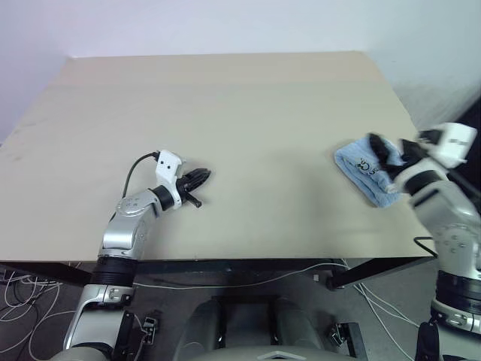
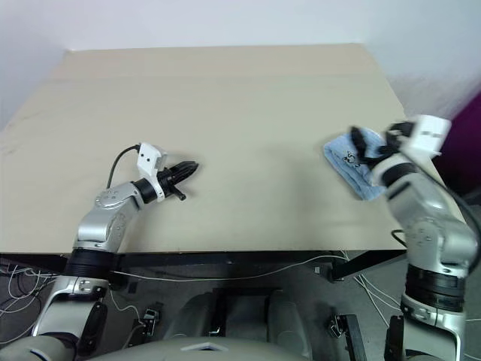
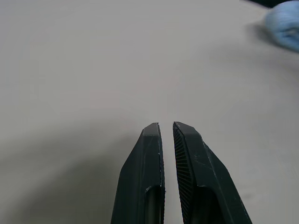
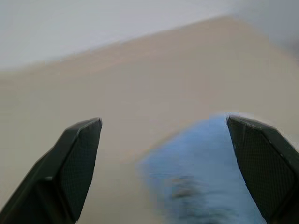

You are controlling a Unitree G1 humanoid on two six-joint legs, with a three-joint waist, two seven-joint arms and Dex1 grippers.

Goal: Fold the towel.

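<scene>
I see the towel [image 1: 367, 171] as a small bundle of soft, fuzzy light blue terry, folded into a rough wedge with rounded corners. A small dark printed mark sits on its upper face, and a paler edge runs along its near side. It lies on the table [image 1: 248, 113], close to the table's right edge and about midway between the near and far sides.

My right gripper [image 4: 163, 140] hangs over the towel's right end. Its two black fingers [image 4: 77, 154] stand wide apart, their inner pads ribbed and matte, with the blue pile showing in the gap between them. I cannot tell whether either fingertip touches the cloth.

My left gripper [image 1: 201, 177] is well apart from the towel, over the table's near left part, pointing toward the towel. Its fingers [image 3: 149, 177] are nearly together, a thin slit left between the finely grooved pads, and they hold nothing.

The table is a broad, flat rectangle of pale beige board with a smooth matte face and a thin dark edge along the near side. Behind the table rises a plain pale wall [image 1: 225, 22]. Below the table's near edge, white cables [image 1: 225, 280] trail across a grey floor.
</scene>
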